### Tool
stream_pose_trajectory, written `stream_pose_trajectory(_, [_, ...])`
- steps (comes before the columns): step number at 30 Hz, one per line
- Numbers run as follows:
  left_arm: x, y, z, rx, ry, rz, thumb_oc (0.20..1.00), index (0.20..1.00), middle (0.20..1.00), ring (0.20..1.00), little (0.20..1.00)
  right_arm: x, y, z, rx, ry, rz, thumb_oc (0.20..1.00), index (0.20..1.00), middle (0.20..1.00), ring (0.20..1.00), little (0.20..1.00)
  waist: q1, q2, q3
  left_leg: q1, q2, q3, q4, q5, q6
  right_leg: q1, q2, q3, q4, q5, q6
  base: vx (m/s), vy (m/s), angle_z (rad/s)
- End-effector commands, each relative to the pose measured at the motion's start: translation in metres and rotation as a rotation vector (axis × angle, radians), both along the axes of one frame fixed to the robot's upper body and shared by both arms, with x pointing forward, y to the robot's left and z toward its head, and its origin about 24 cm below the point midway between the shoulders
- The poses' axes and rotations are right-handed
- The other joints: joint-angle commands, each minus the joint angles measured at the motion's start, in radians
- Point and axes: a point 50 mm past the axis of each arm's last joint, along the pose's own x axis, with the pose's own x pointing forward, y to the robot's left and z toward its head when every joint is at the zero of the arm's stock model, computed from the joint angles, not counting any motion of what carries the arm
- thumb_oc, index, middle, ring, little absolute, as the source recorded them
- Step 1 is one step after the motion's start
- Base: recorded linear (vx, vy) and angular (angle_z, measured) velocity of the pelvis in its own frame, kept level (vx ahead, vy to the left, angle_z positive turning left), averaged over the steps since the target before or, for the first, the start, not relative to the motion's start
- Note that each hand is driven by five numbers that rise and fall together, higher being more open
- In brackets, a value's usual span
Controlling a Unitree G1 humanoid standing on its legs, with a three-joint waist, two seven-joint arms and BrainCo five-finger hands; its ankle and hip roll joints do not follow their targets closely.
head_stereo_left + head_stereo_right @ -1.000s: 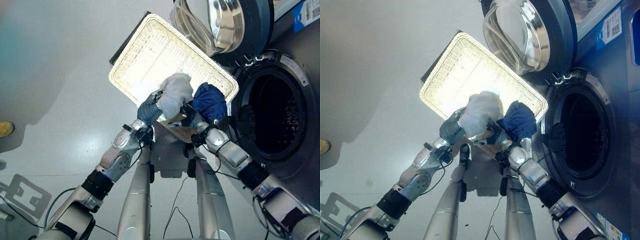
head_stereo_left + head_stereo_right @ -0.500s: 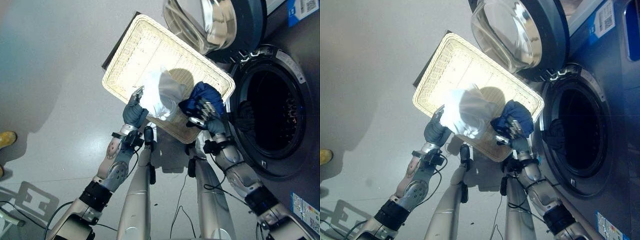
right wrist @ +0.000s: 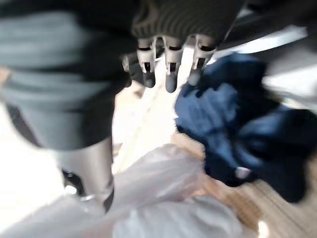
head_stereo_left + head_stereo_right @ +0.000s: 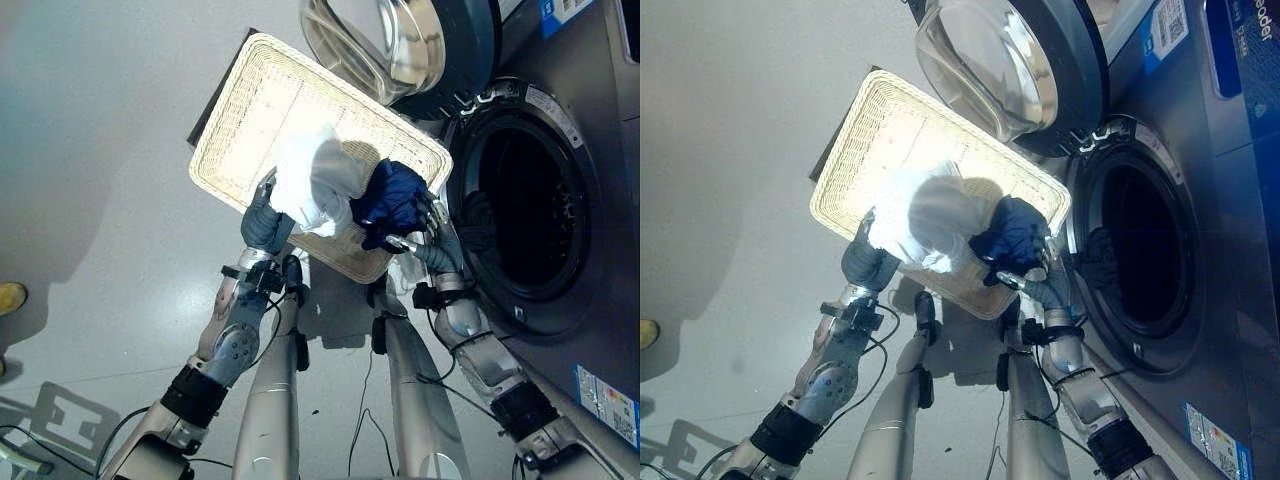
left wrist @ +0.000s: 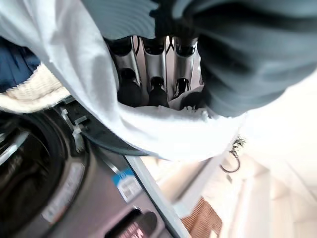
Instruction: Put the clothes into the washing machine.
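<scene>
L hand (image 4: 262, 222) curled on white cloth garment (image 4: 310, 185), now lifted above pale wicker rectangular basket (image 4: 250, 110). R hand (image 4: 428, 238) fingers relaxed, now beside dark blue cloth garment (image 4: 392, 198), not gripping. Open dark front-load washer drum (image 4: 525, 205) close by; transfer pending.

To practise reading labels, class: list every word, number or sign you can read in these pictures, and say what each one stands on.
Blue-and-white sticker, low on the washing machine front: too small to read.
Blue label above the door: too small to read.
White lettering on the top panel: cut off at the edge, not readable.
Wicker basket: no print.
</scene>
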Motion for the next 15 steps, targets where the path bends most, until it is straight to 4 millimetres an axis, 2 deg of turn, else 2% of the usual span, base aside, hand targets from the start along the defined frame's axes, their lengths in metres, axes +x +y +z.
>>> stream_pose_trajectory(1, [-0.018, -0.016, 0.032, -0.060, -0.179, -0.169, 0.200, 0.200, 0.200, 0.200, 0.200, 0.000, 0.002, 0.019, -0.122, -0.127, 0.006, 1.000, 1.000, 1.000, 1.000, 1.000, 0.001, 0.044, -0.015, 0.008, -0.110, 0.036, 0.063, -0.116, 0.042, 0.078, 0.026, -0.054, -0.154, 0.053, 0.051, -0.01, -0.066, 0.03])
stream_pose_trajectory(5, [-0.022, -0.029, 0.033, -0.047, -0.179, -0.280, 0.200, 0.200, 0.200, 0.200, 0.200, 0.010, 0.012, 0.032, -0.244, -0.159, 0.048, 1.000, 1.000, 1.000, 1.000, 1.000, 0.018, 0.052, -0.015, 0.005, -0.119, 0.019, 0.071, -0.117, 0.040, 0.080, 0.018, -0.067, -0.151, 0.051, 0.051, -0.01, -0.052, 0.03])
stream_pose_trajectory(13, [-0.024, -0.037, 0.035, -0.017, -0.176, -0.340, 0.200, 0.200, 0.200, 0.200, 0.200, 0.017, 0.030, 0.035, -0.356, -0.102, 0.166, 1.000, 1.000, 1.000, 1.000, 1.000, 0.037, 0.055, -0.015, 0.006, -0.123, 0.007, 0.070, -0.117, 0.039, 0.088, 0.013, -0.088, -0.150, 0.044, 0.050, -0.01, -0.035, 0.10])
stream_pose_trajectory(15, [-0.024, -0.039, 0.034, 0.006, -0.160, -0.343, 0.200, 0.200, 0.200, 0.200, 0.200, 0.016, 0.042, 0.031, -0.353, -0.002, 0.296, 1.000, 1.000, 1.000, 1.000, 1.000, 0.042, 0.052, -0.015, 0.003, -0.127, 0.002, 0.072, -0.115, 0.038, 0.089, 0.013, -0.094, -0.152, 0.045, 0.048, 0.00, -0.036, 0.14])
